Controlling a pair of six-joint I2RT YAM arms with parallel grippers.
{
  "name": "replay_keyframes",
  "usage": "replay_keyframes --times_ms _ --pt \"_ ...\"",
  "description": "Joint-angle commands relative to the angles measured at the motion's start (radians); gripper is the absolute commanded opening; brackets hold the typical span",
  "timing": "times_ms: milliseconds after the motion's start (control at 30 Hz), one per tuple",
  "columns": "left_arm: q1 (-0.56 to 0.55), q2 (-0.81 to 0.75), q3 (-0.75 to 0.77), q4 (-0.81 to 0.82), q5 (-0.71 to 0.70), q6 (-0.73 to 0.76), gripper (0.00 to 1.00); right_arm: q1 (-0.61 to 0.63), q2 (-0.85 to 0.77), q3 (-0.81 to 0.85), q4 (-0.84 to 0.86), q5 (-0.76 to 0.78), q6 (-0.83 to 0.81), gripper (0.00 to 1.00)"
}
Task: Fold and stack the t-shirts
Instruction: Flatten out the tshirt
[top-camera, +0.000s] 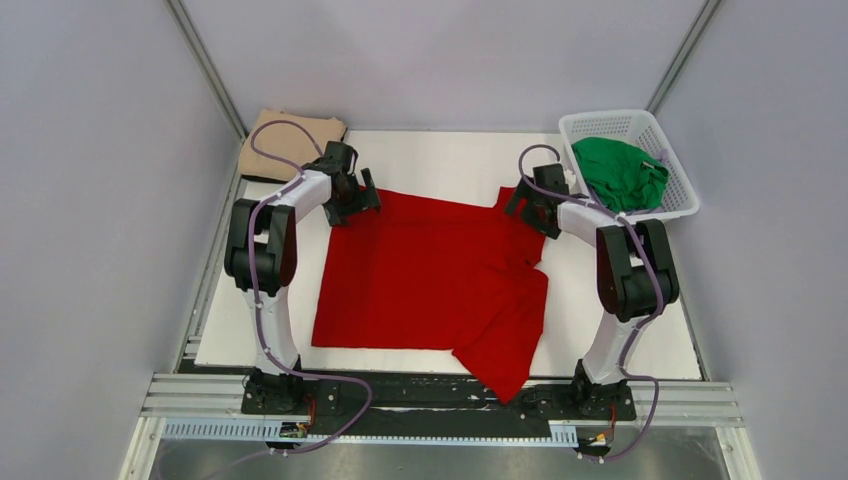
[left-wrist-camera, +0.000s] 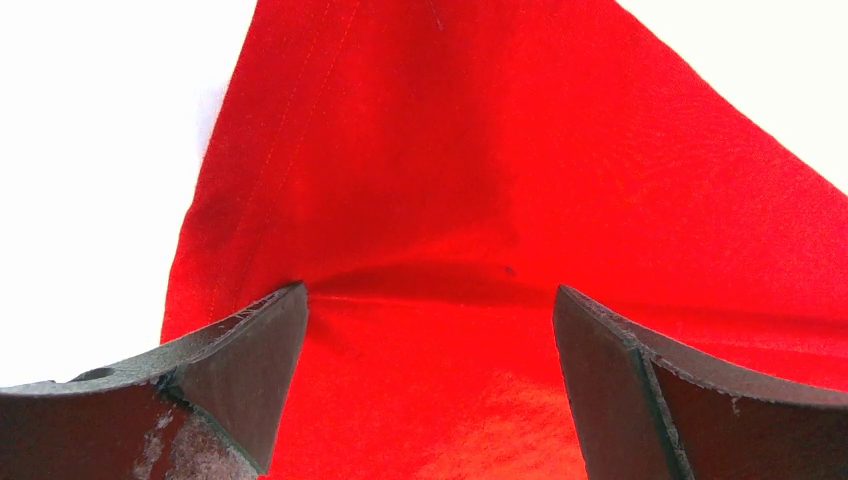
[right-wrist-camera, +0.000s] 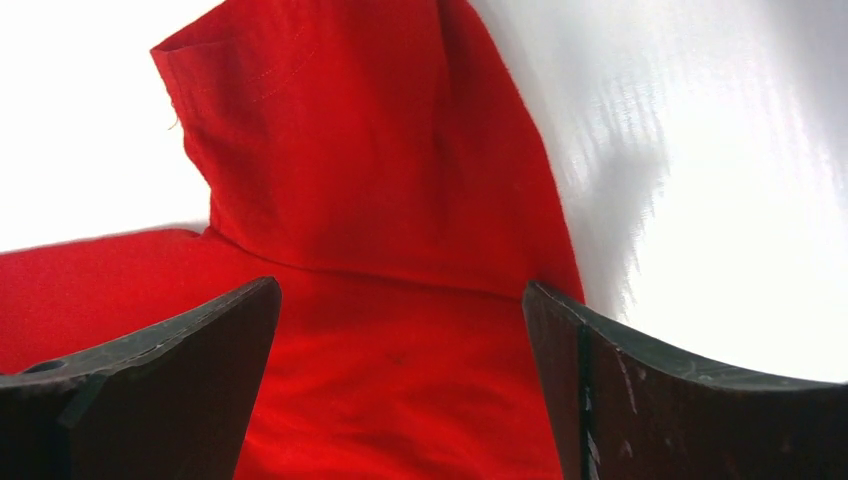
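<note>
White tabletop (top-camera: 440, 160) carries the bright red soft cloth t-shirt (top-camera: 420, 275), spread across the middle with a flap doubled over at its near right. The flap's tip reaches past the table's near edge. The left gripper (left-wrist-camera: 430, 300) and right gripper (right-wrist-camera: 400, 295) hang over its far corners, jaws wide apart, holding nothing. A shallow pinch may catch only one layer, and a pull could drag the overhanging flap off. Whether the fingertips touch cloth is unclear. A folded tan beige shirt (top-camera: 290, 140) lies far left. A crumpled green shirt (top-camera: 618, 172) sits partly hidden in the white plastic lattice basket (top-camera: 680, 205).
</note>
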Motion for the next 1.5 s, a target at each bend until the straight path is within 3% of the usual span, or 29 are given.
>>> replay_keyframes --times_ms 0,267,667,1000,1233,1467 --pt "0.008 -0.047 -0.016 -0.006 0.01 0.003 1.0 -0.012 -0.049 0.018 -0.04 0.035 -0.001 1.0" --pt "0.008 -0.053 0.003 -0.001 0.023 0.005 1.0 0.002 0.055 0.278 -0.038 -0.167 -0.131 1.0" --pt "0.008 -0.032 0.028 -0.023 0.023 0.014 1.0 0.063 0.397 0.635 -0.118 -0.24 -0.222 1.0" --pt "0.008 -0.027 0.035 -0.035 0.02 0.013 1.0 0.117 0.558 0.795 -0.14 -0.297 -0.185 1.0" --pt "0.008 -0.038 0.027 -0.036 0.019 0.011 1.0 0.155 0.563 0.877 -0.14 -0.367 -0.293 1.0" --pt "0.008 -0.042 0.017 -0.03 0.024 0.008 1.0 0.129 0.431 0.873 -0.133 -0.251 -0.335 1.0"
